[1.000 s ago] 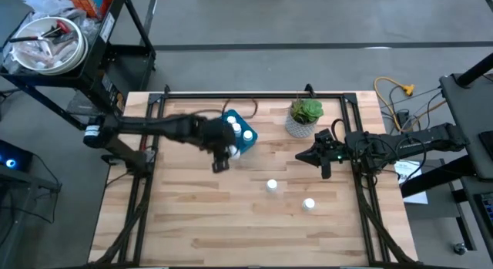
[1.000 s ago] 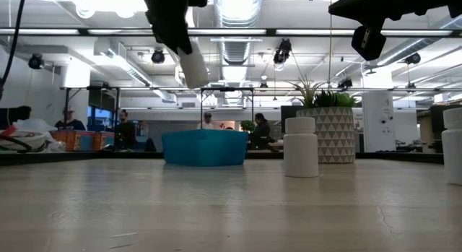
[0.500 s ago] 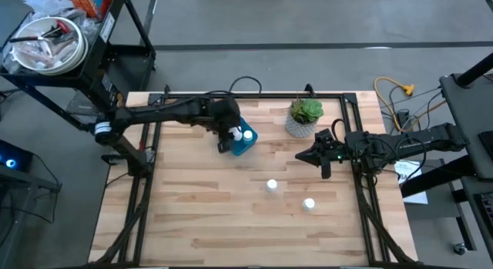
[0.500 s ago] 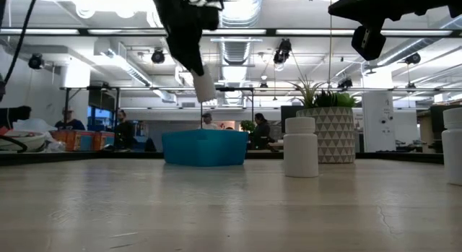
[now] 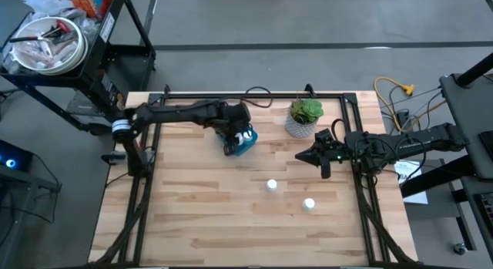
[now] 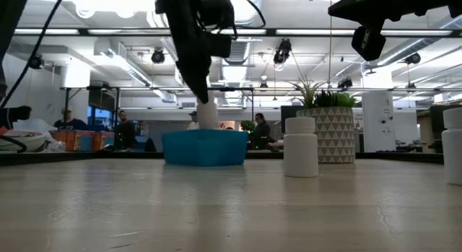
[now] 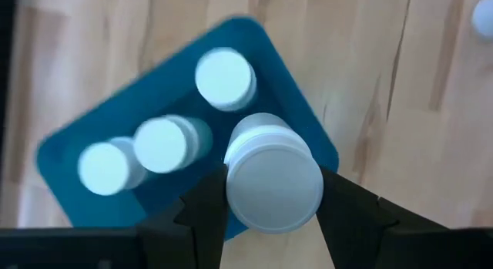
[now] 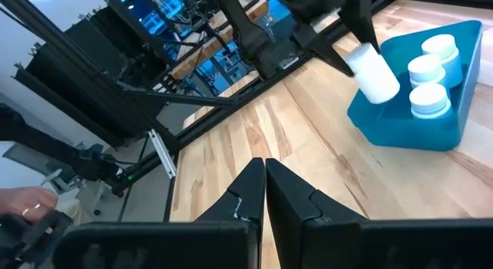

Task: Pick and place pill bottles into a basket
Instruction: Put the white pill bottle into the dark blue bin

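Note:
My left gripper (image 5: pixel 235 136) is shut on a white pill bottle (image 7: pixel 273 180) over the blue basket (image 5: pixel 248 146). Three more bottles (image 7: pixel 163 142) stand inside the basket (image 7: pixel 73 192). In the low view the held bottle (image 6: pixel 207 113) dips behind the basket's near wall (image 6: pixel 204 149). Two bottles stand on the table, one mid-table (image 5: pixel 271 186) and one nearer the right (image 5: pixel 309 203). My right gripper (image 5: pixel 320 157) is shut and empty, raised over the table's right side. My left gripper pinches the bottle's round side (image 7: pixel 231 184) between its two fingers, near the bottle's upper end. The fingers come from above, pointing down at a slant. The bottle (image 8: pixel 373 72) hangs tilted below them, its lower end at the basket's rim.
A white patterned pot with a green plant (image 5: pixel 304 119) stands right of the basket near the far edge. A black frame (image 5: pixel 362 192) runs along the table's sides. Bare wood lies across the table's near half (image 5: pixel 231 230).
My left gripper has carried the bottle from the basket's near-left side toward the far-right, to a spot over the basket, and has gone down. The bottle has dropped from well above the basket to its rim.

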You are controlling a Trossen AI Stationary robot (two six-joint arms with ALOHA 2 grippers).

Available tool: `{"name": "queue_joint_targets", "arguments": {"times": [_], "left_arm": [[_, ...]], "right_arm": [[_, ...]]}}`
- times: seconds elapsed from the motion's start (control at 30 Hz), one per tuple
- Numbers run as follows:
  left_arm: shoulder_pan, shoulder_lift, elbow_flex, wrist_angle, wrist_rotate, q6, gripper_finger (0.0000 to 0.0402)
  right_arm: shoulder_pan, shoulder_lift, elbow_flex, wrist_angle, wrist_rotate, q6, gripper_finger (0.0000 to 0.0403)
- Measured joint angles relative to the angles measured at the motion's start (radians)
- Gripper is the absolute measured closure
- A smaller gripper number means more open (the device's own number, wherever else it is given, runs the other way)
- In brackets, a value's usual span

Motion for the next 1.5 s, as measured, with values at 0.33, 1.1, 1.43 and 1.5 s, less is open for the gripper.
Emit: {"name": "queue_joint_targets", "arguments": {"times": [0.33, 1.1, 1.43, 1.5], "left_arm": [[0.001, 0.095, -0.001, 0.003, 0.006, 0.001, 0.024], [0.008, 0.127, -0.002, 0.006, 0.005, 0.028, 0.024], [0.008, 0.127, -0.003, 0.006, 0.012, 0.07, 0.0225], [0.008, 0.127, -0.003, 0.007, 0.015, 0.071, 0.0219]], "right_arm": [[0.0, 0.0, 0.0, -0.003, 0.0, 0.0, 0.0394], [0.0, 0.0, 0.0, -0.003, 0.0, -0.008, 0.0394], [0.0, 0.0, 0.0, -0.003, 0.0, -0.008, 0.0394], [0.0, 0.0, 0.0, -0.003, 0.0, -0.008, 0.0394]]}}
